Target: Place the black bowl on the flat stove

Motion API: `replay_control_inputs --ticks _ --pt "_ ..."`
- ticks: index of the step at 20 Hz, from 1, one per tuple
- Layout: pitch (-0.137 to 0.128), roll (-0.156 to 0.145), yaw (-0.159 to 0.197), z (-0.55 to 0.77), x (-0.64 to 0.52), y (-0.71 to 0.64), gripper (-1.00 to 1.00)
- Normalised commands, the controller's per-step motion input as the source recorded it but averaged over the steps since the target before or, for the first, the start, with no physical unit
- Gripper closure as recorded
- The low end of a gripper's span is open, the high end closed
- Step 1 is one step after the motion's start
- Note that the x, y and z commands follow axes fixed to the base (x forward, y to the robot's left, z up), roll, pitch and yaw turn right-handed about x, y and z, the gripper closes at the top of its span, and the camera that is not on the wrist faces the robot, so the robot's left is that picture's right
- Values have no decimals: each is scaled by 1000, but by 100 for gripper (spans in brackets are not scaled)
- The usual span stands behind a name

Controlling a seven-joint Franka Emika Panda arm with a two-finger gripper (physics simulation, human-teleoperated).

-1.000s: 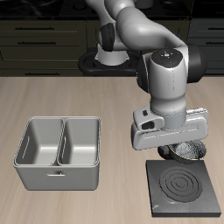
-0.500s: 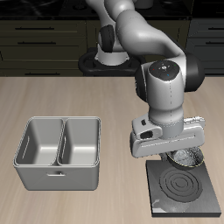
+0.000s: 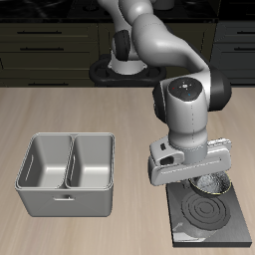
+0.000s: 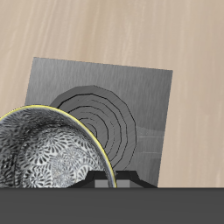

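Note:
The black bowl point(image 3: 213, 183), with its mottled grey-white inside, hangs just under my gripper point(image 3: 200, 178), which is shut on its rim. It is held a little above the back edge of the flat stove point(image 3: 207, 215), a black square plate with ring marks near the table's front edge. In the wrist view the bowl point(image 4: 42, 159) fills one side, the stove point(image 4: 144, 87) lies below it with its rings showing, and my gripper point(image 4: 114, 182) shows only as a dark edge. The hand hides much of the bowl in the exterior view.
A grey double-basin metal tray point(image 3: 65, 200) stands on the wooden table, apart from the stove and level with the gripper. The robot's base point(image 3: 125, 62) is at the table's back.
The arm has moved toward the table's front edge with the bowl in the gripper. The bowl has gone from behind the stove to over the stove's back edge.

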Motion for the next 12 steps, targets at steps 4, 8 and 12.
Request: replay_control_inputs --ticks 4,8,12 --pt "-74 -9 50 17 -36 -28 -100" --pt "-22 32 8 -27 -64 -11 -100" --pt "-40 11 16 -7 -109 60 -100"
